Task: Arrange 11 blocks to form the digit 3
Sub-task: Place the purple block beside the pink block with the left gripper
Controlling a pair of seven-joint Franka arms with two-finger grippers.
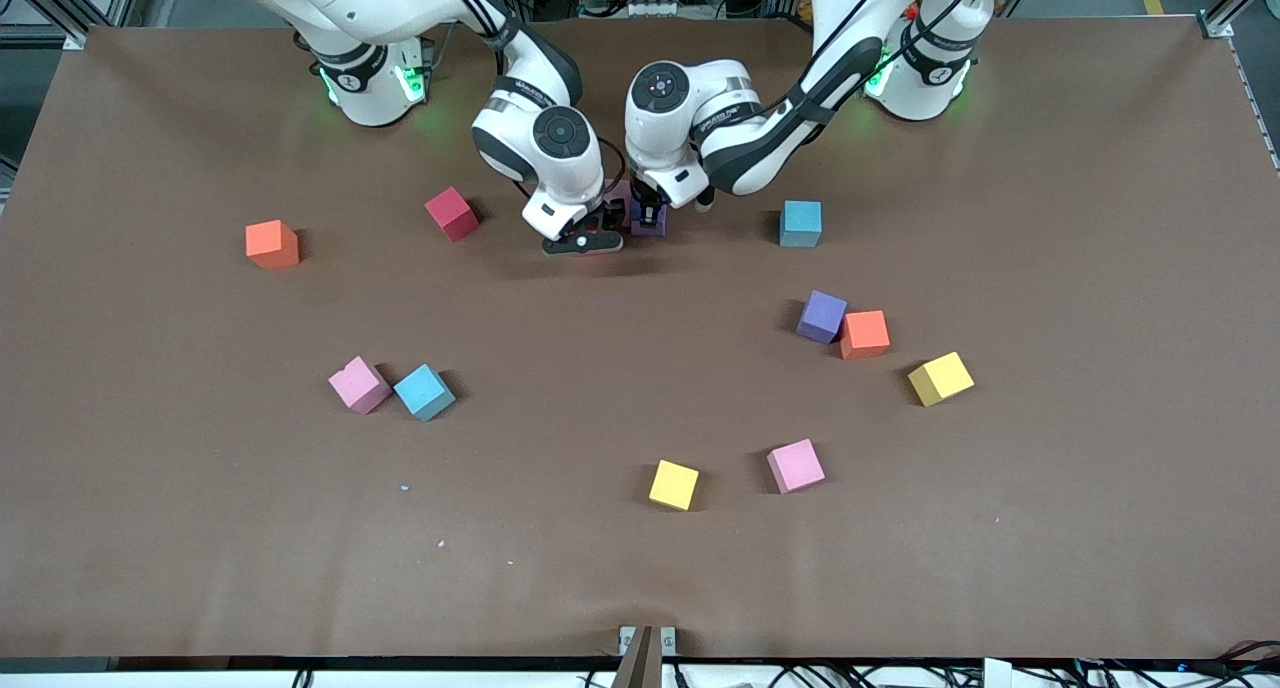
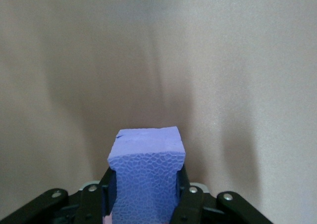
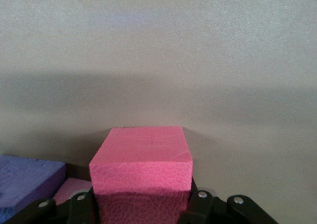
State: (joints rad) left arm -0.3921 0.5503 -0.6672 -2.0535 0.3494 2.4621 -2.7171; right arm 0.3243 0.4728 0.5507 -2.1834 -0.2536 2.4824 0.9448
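Brown table (image 1: 640,588) carries mostly scattered blocks, so the digit looks barely begun: left claw (image 2: 145,204) clamps a purple block (image 2: 146,177), right claw (image 3: 141,209) a pink block (image 3: 141,169), side by side near the bases.

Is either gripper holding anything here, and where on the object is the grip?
Left gripper clamps a purple block by two opposite side faces; right gripper likewise clamps a pink block.

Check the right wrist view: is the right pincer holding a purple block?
No. The right pincer is shut on a pink block; a purple block only shows beside it at the frame's edge.
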